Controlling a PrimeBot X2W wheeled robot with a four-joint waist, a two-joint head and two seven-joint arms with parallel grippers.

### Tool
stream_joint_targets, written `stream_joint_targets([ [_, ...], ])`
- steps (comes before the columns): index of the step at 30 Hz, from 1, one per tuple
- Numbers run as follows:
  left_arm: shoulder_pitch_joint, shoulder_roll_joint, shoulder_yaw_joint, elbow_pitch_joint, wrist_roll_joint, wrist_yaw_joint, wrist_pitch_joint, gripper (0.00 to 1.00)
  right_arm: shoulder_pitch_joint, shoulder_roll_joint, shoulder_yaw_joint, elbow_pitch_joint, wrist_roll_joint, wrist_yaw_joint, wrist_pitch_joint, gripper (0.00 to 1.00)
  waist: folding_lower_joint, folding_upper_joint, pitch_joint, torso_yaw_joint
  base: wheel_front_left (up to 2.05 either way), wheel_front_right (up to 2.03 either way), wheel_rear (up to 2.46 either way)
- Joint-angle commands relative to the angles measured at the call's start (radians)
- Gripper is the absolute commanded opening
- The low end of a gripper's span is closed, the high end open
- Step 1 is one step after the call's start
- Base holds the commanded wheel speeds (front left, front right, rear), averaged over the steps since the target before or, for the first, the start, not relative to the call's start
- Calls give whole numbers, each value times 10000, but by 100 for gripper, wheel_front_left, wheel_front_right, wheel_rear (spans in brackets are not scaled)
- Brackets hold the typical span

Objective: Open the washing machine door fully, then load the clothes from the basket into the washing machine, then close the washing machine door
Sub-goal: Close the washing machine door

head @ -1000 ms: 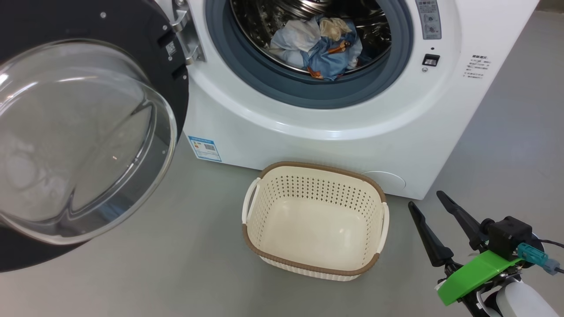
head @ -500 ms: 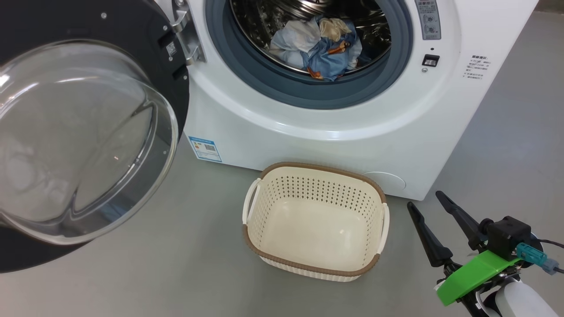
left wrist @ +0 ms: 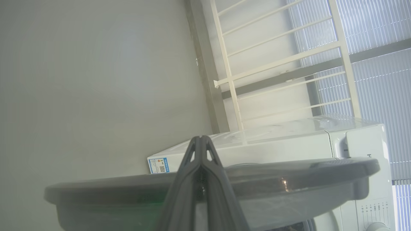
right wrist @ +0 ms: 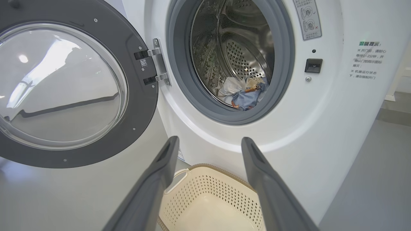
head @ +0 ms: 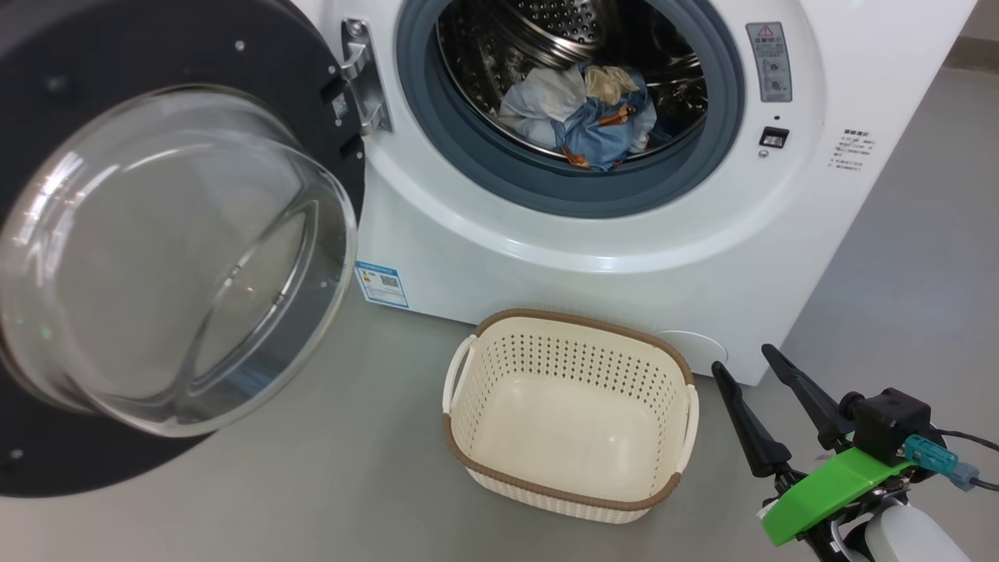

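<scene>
Although the left gripper (left wrist: 200, 142) has its fingers pressed together, nothing is between them. In the left wrist view the tip points across a grey edge-on band that I read as the washing machine door (head: 168, 257), toward the machine's white body. Touching it or just beside it: can't tell.

Right gripper (head: 740, 357): fingers wide apart, empty, at the near right. Tips aim at the washing machine (head: 593, 257), just right of the basket (head: 570, 359).

Basket sits on the floor (head: 351, 484) close against the machine's front, nothing in it. Clothes (head: 581, 117), light blue and pale, lie bunched at the bottom of the drum (head: 562, 23), behind the grey gasket (head: 570, 199). None seen hanging over the lip.

Door is swung out wide to the left, hinge (head: 363, 78) on the left side of the opening. Glass bowl bulges toward the near side, free edge at the near left.

My read: loading is done, only closing remains.
- Key relation: the door lies well left of the right gripper, with the basket between, so the left arm is the nearer one.
- The push should land on the door's outer face, well out from the hinge, sweeping right and far toward the opening.
- Risk: the bowl catching cloth if the pile sits too far forward.
</scene>
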Motion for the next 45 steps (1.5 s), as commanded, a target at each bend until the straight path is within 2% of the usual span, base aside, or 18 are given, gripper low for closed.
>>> stream_joint_targets([
  [1, 97, -24, -150, -338, -253, -74, 755, 0, 2, -3, 99, -164, 109, 16, -49, 100, 0, 0, -101, 81, 0, 0, 0],
  [15, 575, 59, -523, -1370, -925, -60, 3496, 0, 221, 411, -115, -62, 165, 16, -49, 100, 0, 0, -534, 232, 0, 0, 0],
  [20, 1025, -103, -559, -2293, -1360, 94, 4583, 0, 368, 562, -266, -68, 189, 16, -49, 100, 0, 0, -708, 258, 0, 0, 0],
  [27, 2061, -681, -821, -4477, -1823, 688, 5830, 0, 505, 759, -392, 14, 200, 16, -49, 100, 0, 0, -905, 279, 0, 0, 0],
  [35, 3469, -1419, -1159, -7663, -2331, 1711, 6838, 0, 585, 966, -505, -34, 222, 16, -49, 100, 0, 0, -1043, 48, 0, 0, 0],
  [40, 4121, -1849, -1344, -9162, -2453, 2243, 6997, 0, 582, 1016, -544, -63, 202, 16, -49, 100, 0, 0, -1035, -260, 0, 0, 0],
  [45, 4490, -2276, -1491, -10031, -2597, 2435, 7018, 0, 509, 1034, -570, -82, 182, 16, -49, 100, 0, 0, -979, -729, 0, 0, 0],
])
